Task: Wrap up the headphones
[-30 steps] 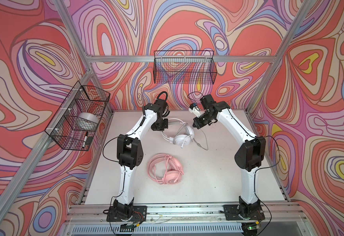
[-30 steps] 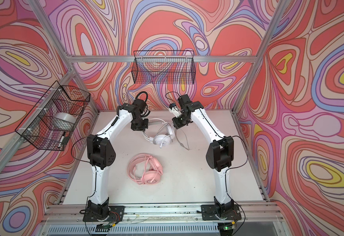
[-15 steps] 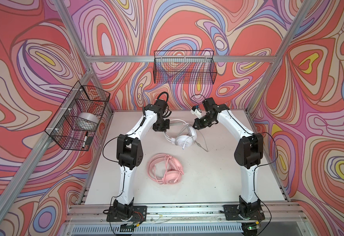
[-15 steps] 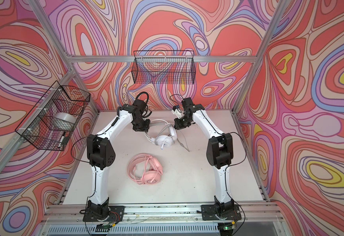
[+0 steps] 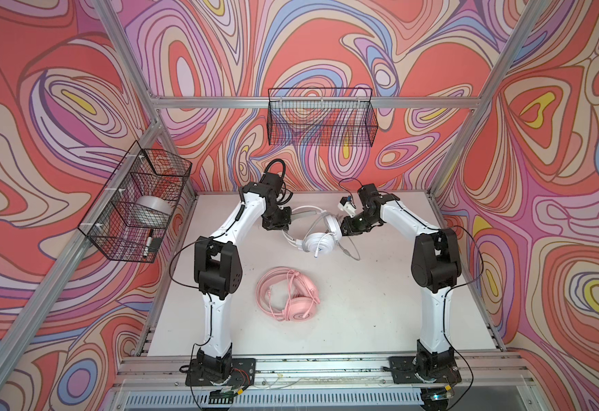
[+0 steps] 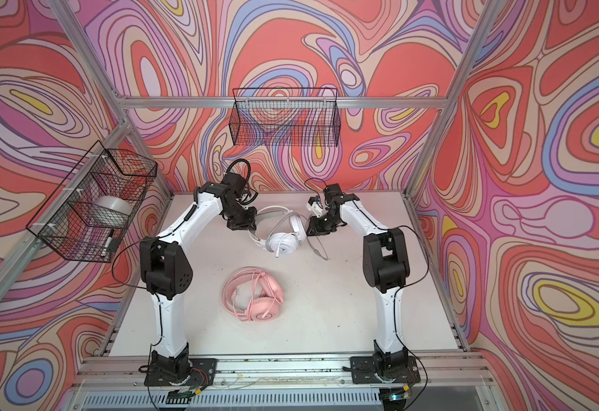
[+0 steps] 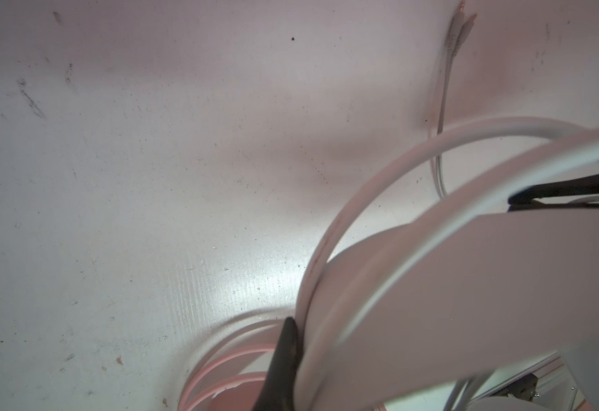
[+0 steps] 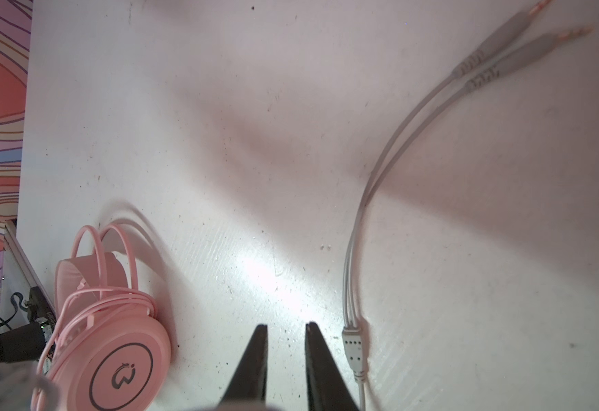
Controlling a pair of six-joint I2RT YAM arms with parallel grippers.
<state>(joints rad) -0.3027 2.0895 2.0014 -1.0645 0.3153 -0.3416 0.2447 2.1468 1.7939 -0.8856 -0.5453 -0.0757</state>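
In both top views the white headphones (image 5: 321,242) are found toward the back of the table (image 5: 362,306), between the two grippers. The pink headphones (image 6: 260,307) are laid nearer the front, well apart from both arms, with the pink cable looped over them. The left gripper (image 5: 277,224) is set at the white band, and the right gripper (image 5: 345,227) is placed just beside one ear cup. A loose end of the grey cable (image 5: 351,249) is trailed onto the table near the right gripper.

In the left wrist view one dark finger (image 7: 283,356) is seen pressed against the band of the white headphones (image 7: 451,284). The second finger is hidden behind that band, and the claw is clamped tight on it. The grey cable (image 7: 442,106) is stretched away across the table.

In the right wrist view the right gripper (image 8: 285,325) is shown with its jaws parted by a narrow gap. Only bare table is seen between them, and nothing is held. The grey cable (image 8: 379,170) is laid just beside it, with its splitter (image 8: 353,350) near one fingertip and its two plugs (image 8: 504,46) at the far end. The pink headphones (image 8: 120,370) are laid flat, wrapped in their cable.
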